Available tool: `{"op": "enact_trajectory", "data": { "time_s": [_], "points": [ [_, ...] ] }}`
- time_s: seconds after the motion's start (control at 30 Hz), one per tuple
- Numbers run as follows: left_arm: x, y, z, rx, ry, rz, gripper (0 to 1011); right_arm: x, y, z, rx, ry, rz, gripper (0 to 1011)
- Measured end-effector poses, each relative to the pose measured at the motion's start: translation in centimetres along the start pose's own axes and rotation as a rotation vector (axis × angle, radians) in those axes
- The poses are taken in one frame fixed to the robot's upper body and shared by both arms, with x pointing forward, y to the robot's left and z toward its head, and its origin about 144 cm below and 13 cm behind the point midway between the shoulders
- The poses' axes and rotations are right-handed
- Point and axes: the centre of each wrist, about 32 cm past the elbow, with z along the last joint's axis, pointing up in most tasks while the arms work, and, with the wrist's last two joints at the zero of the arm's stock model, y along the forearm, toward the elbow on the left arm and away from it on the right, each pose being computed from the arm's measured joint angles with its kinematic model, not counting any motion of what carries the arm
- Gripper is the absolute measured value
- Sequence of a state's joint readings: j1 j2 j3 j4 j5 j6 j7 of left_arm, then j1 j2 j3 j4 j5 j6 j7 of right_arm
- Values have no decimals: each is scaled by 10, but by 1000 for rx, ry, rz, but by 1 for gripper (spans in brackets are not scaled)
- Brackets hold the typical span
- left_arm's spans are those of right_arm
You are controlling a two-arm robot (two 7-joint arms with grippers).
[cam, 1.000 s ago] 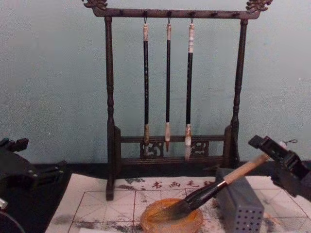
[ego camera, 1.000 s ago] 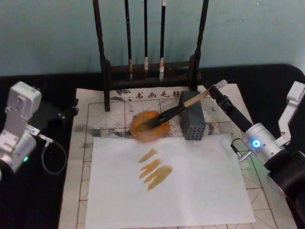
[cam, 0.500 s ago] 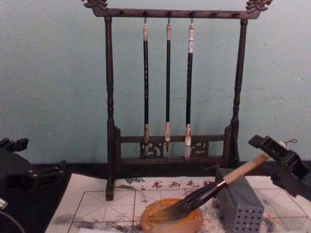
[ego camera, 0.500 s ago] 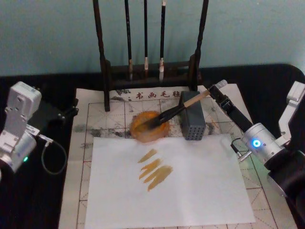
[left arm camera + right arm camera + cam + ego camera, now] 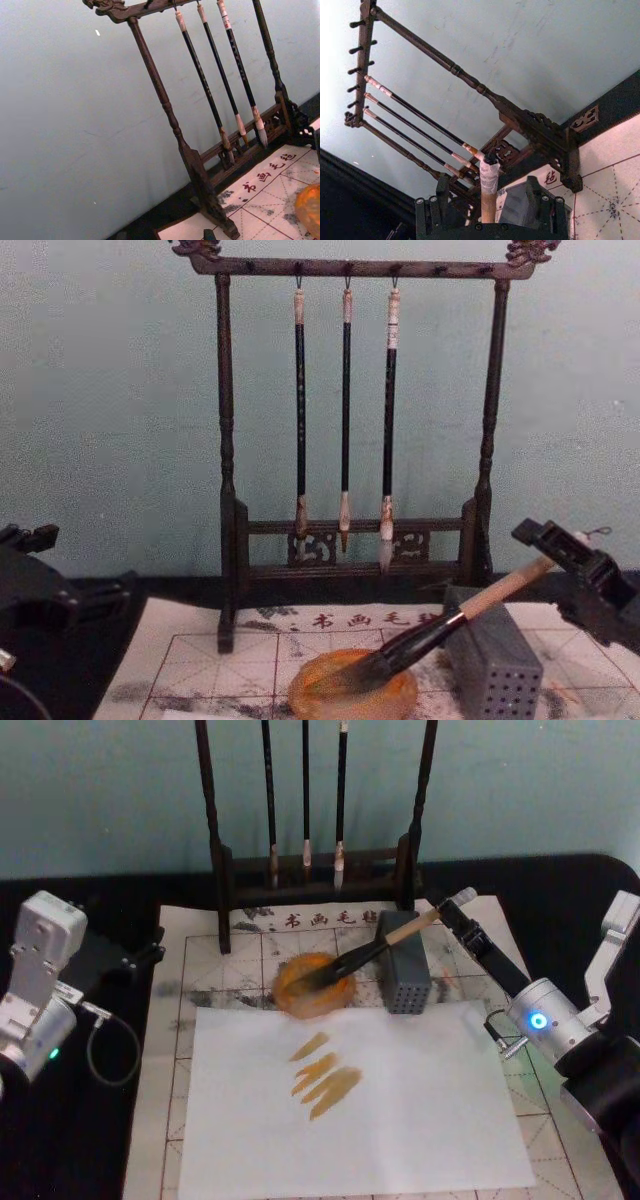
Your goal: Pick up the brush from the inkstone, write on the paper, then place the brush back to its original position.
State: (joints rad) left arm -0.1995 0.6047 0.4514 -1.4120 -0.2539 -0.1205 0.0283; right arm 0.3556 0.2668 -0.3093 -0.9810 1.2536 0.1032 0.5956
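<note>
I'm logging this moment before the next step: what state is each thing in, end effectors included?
brush: lying down, tip in the dish, handle propped on the grey block.
dish: upright, brush tip in it.
paper: flat, amber strokes on it.
hanging brushes: three, hung on the rack.
right end effector: open around the brush's end.
left end effector: parked at left.

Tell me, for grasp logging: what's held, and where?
Nothing: right gripper stands open astride the white-wrapped end of the brush, fingers clear; left gripper parked at left.
</note>
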Motion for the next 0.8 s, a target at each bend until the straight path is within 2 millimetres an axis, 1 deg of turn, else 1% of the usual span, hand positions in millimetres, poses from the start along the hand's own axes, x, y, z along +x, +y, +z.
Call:
{"op": "enact_trajectory", "data": {
  "time_s": [0.17, 0.27, 0.3, 0.4, 0.43, 0.53, 0.57, 0.67, 0.8],
  "points": [
    [0, 0, 0, 0, 0, 0, 1001, 0, 0, 0, 0, -1, 0, 993],
    [0, 0, 0, 0, 0, 0, 1001, 0, 0, 0, 0, -1, 0, 950],
    [0, 0, 0, 0, 0, 0, 1001, 0, 0, 0, 0, -1, 0, 911],
    [0, 0, 0, 0, 0, 0, 1001, 0, 0, 0, 0, -1, 0, 865],
    [0, 0, 0, 0, 0, 0, 1001, 0, 0, 0, 0, -2, 0, 817],
    [0, 0, 0, 0, 0, 0, 1001, 0, 0, 0, 0, -2, 0, 767],
    [0, 0, 0, 0, 0, 0, 1001, 0, 0, 0, 0, -2, 0, 715],
    [0, 0, 0, 0, 0, 0, 1001, 0, 0, 0, 0, -2, 0, 606],
    [0, 0, 0, 0, 0, 0, 1001, 0, 0, 0, 0, -2, 0, 486]
  ]
}}
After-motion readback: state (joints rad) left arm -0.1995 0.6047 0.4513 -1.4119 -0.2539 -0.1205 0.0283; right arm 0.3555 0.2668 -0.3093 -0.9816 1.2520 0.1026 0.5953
